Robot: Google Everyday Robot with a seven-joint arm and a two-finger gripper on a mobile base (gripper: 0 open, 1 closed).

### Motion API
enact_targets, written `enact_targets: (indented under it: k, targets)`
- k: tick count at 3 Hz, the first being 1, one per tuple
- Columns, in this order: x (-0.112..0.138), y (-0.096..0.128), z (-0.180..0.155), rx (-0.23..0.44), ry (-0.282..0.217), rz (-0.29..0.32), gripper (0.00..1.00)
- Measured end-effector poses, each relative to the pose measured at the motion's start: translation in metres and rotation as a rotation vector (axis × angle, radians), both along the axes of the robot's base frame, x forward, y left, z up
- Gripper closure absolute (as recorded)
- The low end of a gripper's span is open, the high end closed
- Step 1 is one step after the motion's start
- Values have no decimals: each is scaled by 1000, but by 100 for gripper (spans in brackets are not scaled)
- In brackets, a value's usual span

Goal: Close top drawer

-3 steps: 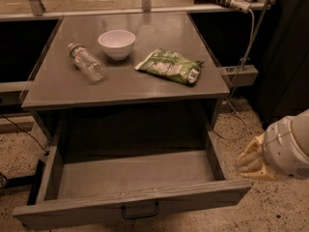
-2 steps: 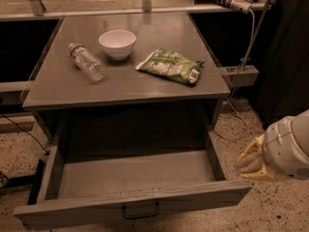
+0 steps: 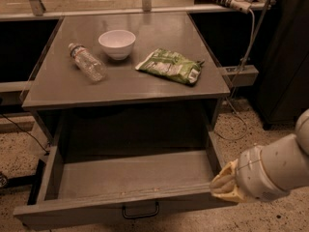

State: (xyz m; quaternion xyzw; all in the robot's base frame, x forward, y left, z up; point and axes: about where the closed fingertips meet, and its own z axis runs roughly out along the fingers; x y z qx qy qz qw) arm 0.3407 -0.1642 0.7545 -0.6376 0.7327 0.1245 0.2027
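One gripper [image 3: 223,185], shut, sits at the pulled-out top drawer [image 3: 130,177] right front corner; bag [image 3: 170,65] print unreadable.

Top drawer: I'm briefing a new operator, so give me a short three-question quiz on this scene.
1. True or false: the top drawer is pulled out and holds nothing visible.
2. The pincer is at which part of the drawer front, as the camera sees it? A) left end B) handle C) right end
3. Fill in: on the cabinet, between the bottle and the bag, stands a white ____.

Key: 1 true; 2 C; 3 bowl.
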Motion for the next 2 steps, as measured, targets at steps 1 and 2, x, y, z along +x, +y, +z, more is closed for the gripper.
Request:
enact_targets:
  k: [1, 2]
  targets:
    - [-1, 19, -41, 75, -7, -25, 100]
    - [-10, 33, -66, 120, -16, -21, 100]
